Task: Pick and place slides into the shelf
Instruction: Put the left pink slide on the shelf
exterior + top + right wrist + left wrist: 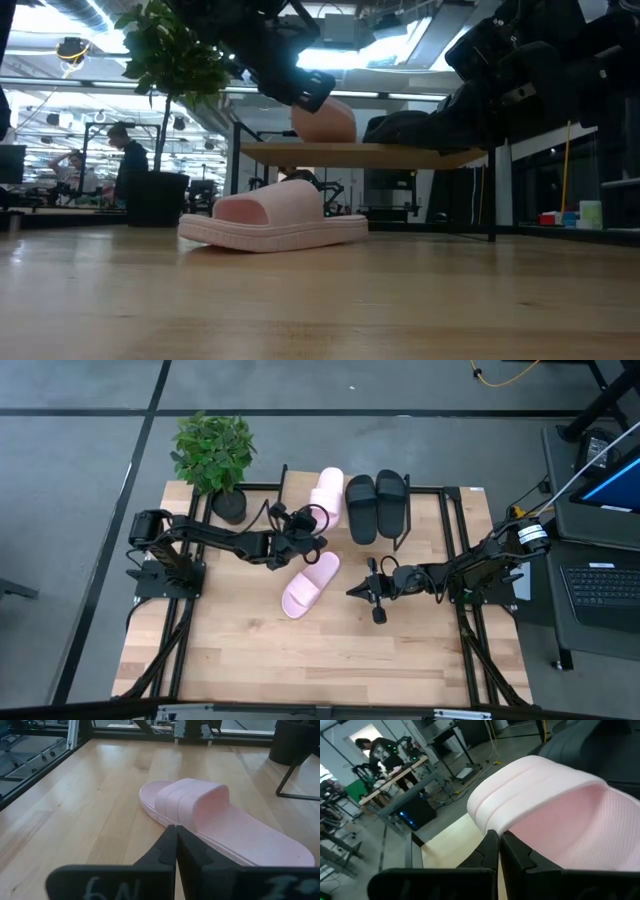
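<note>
Two black slides (376,506) are lying side by side on the shelf (425,495) at the far side of the table (240,650), their long axes running from the far edge toward the near edge. Beside them, toward the potted plant (213,455), a pink slide (325,495) is resting on the same shelf, lined up the same way; in the low view its rounded end (325,122) is showing above the plank (400,154).

The left gripper (305,520) is hanging at the near end of this pink slide. In the left wrist view its fingers (492,852) are pressed together with no gap, right under the edge of the pink strap (530,790), and they are not gripping anything visible.

The second pink slide (309,584) is lying flat on the table in front of the shelf, its long axis slanting, one end toward the shelf and the other toward the near left.

The right gripper (362,589) is hovering just beside this slide on the right-arm side. Its fingers (172,850) are clenched together, empty, pointing at the slide (215,820).
</note>
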Robot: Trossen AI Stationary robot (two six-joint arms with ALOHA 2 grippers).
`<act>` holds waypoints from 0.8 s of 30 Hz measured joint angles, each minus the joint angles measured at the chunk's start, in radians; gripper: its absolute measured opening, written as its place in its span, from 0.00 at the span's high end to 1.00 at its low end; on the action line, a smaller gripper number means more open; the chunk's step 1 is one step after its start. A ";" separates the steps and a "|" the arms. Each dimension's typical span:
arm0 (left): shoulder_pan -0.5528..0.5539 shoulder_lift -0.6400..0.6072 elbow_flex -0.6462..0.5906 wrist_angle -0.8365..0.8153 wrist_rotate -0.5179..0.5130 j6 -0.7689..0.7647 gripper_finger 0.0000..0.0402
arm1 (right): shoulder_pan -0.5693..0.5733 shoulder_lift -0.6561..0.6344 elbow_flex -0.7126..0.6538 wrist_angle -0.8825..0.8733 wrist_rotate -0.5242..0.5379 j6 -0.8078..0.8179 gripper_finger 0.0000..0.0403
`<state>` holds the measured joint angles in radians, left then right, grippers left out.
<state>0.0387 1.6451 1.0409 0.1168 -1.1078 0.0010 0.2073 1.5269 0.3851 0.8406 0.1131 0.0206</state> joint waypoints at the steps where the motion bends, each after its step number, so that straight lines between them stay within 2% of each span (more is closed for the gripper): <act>1: 0.000 0.000 0.000 0.000 0.004 0.000 1.00 | 0.000 0.000 0.000 0.000 0.000 0.000 0.98; 19: -0.040 0.000 0.000 -0.002 -0.004 0.008 1.00 | 0.000 0.000 0.000 0.000 0.000 0.001 0.98; 24: -0.021 0.000 0.000 -0.002 0.086 0.005 1.00 | 0.000 0.000 0.000 0.000 0.000 0.002 0.98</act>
<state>0.0176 1.6447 1.0409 0.1150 -1.0214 0.0058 0.2073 1.5269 0.3847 0.8410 0.1129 0.0227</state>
